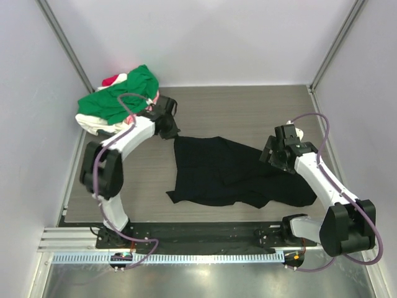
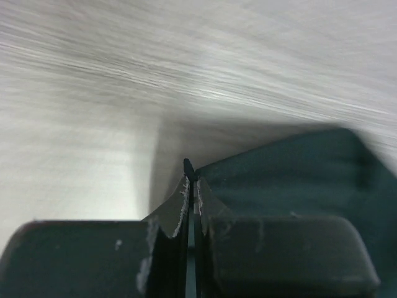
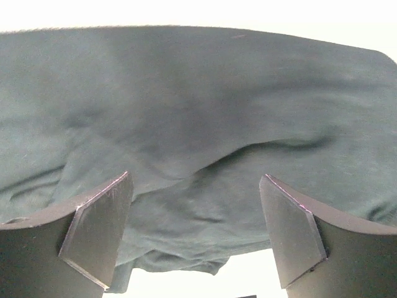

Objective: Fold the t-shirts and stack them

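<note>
Free to pass over bare counter (image 1: 248, 112) beyond the black t-shirt (image 1: 217, 171); blocked far left by the heaped shirts (image 1: 118, 102), hemmed by walls (image 1: 198, 37).

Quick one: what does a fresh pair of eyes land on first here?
The black t-shirt lies sprawled and unfolded across the middle of the table, its far-left corner pinched in the shut left gripper. The right gripper hangs open over the shirt's right side. In the far-left corner sits a heap topped by a green t-shirt.
</note>
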Motion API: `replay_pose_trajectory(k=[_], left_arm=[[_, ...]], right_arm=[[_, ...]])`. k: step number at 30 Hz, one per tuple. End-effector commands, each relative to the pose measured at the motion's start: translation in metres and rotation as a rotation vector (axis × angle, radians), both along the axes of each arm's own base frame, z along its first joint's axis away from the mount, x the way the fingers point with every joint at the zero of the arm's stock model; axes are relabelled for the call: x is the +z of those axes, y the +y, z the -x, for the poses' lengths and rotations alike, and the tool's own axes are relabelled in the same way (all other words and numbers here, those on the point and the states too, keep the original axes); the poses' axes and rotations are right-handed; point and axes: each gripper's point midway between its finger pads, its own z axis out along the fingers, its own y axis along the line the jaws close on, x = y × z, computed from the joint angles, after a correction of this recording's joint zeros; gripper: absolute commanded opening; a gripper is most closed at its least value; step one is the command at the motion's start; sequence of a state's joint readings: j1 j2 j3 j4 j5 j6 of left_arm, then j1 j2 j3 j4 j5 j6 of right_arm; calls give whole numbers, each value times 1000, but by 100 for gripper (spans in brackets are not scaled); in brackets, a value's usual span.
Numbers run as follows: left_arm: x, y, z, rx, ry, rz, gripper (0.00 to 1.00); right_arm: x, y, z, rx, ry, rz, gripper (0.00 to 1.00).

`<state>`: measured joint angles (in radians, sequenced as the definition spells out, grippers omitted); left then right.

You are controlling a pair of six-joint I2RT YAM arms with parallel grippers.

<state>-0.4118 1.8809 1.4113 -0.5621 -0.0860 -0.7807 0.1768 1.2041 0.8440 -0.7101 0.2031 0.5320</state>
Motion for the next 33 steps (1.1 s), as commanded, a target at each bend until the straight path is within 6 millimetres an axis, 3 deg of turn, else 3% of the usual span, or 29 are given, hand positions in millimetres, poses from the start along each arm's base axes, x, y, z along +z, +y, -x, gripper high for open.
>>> replay_pose_trajectory(k=[1,4,6,7,12,13,17,21,22,27,28,29,30,32,33], left_arm=[[137,31,-5,32,-286,-10,0],[172,51,14,37,-331,-43,0],[166,62,28,36,-309,-74,0],[174,68,36,46,-332,-81,0],[132,87,64,33,-253,-118,0],[111,90,73,23,-203,-129,0],[83,98,85,0,-136,-139,0],[79,108,88,-1,-115,-178,0],[82,108,87,-2,-118,-178,0],[103,119,81,-24,-134,-239,0],[103,123,80,-17,-131,-262,0],[102,127,81,-14,-122,-280,0],[100,132,81,-9,-116,-290,0],[97,136,82,2,-123,-294,0],[88,138,87,4,-106,-303,0]], right_arm=[[18,-1,-19,-1,-65,-32,88],[14,1,-20,-4,-53,-50,87],[8,3,-19,-9,-42,-64,85],[5,4,-17,-8,-35,-74,84],[-11,15,-10,10,-12,-132,80],[-12,18,-9,18,-13,-146,80],[1,62,-12,164,-64,-346,67],[24,109,-14,284,-107,-291,66],[19,138,-2,366,-76,-281,66],[16,204,3,451,-60,-273,66],[15,221,9,492,-57,-266,66],[0,232,11,510,-19,-243,66],[9,246,6,531,-37,-248,66],[-8,268,12,572,4,-218,66],[-3,281,8,586,-7,-228,66]])
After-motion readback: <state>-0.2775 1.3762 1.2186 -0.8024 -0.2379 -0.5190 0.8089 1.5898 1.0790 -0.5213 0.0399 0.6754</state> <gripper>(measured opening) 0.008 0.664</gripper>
